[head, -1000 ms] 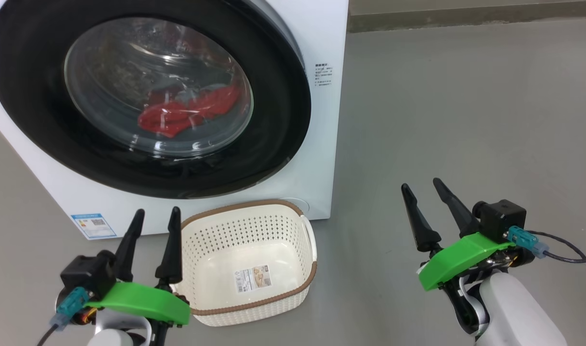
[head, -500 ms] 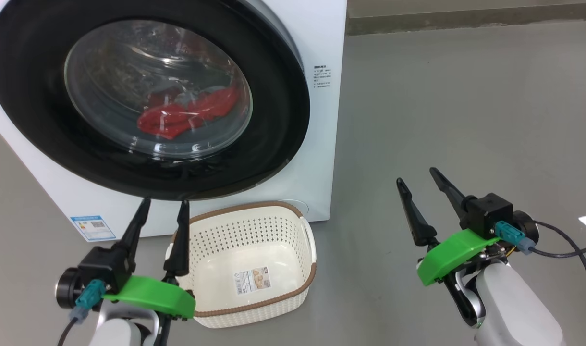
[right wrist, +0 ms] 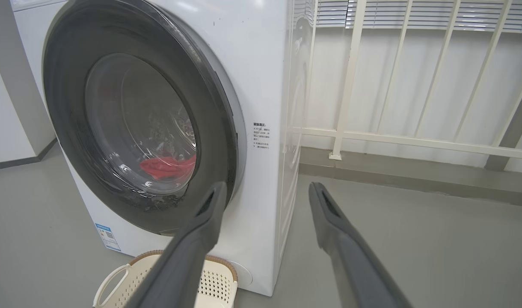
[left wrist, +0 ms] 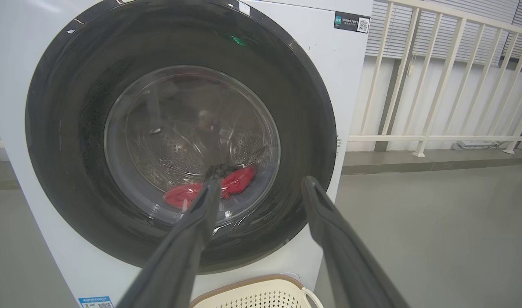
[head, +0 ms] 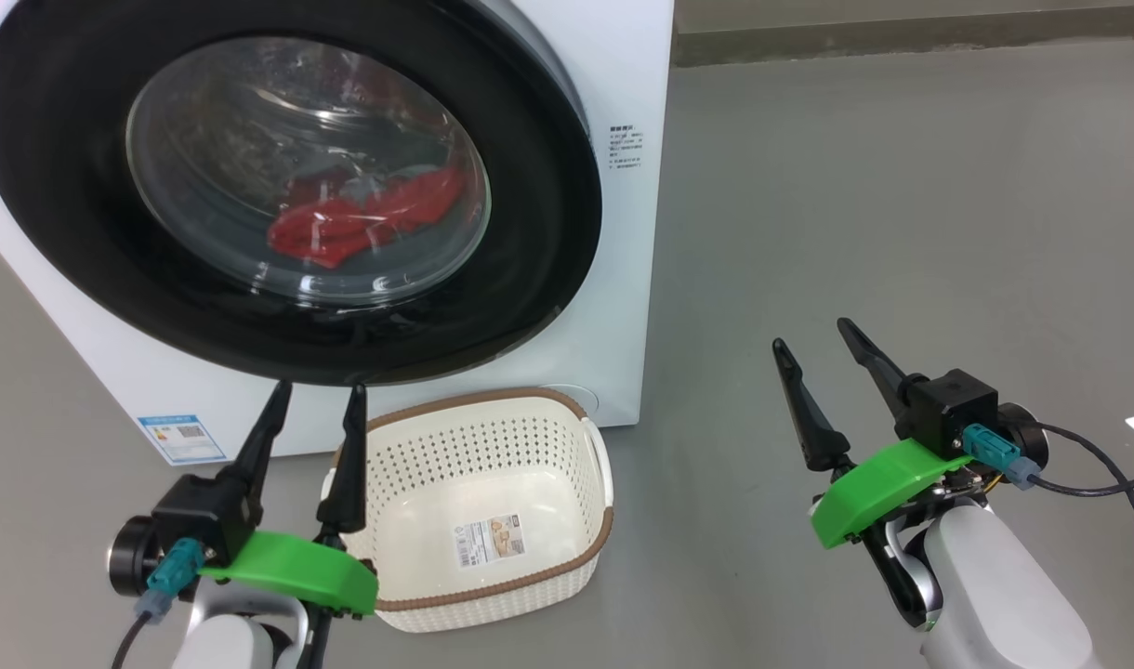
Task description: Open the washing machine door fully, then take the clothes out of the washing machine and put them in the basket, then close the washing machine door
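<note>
- Glossy black plastic rims the washing machine door (head: 251, 167), which is shown shut against the white washing machine (head: 623, 84). No gap is seen at its edge.
- The red clothes (head: 362, 223) are seen through the clear window, lying low in the drum.
- The left claw (head: 320, 386) has been raised and carried forward over the last second. In the head view its tips are now just below the door's lower rim, beside the basket's far-left corner. Its fingers are held apart and nothing is gripped. No contact with the door is shown.
- The right claw (head: 812, 334) has been lifted slightly. Its fingers are spread and empty above the grey floor (head: 902, 204), well to the right of the machine.
- The basket (head: 474, 455) has not been moved. It stands empty on the floor, just in front of the machine.
- The approach to the door is judged to have begun, and little has shifted in the last half second. Every step of the task is still to be done.
</note>
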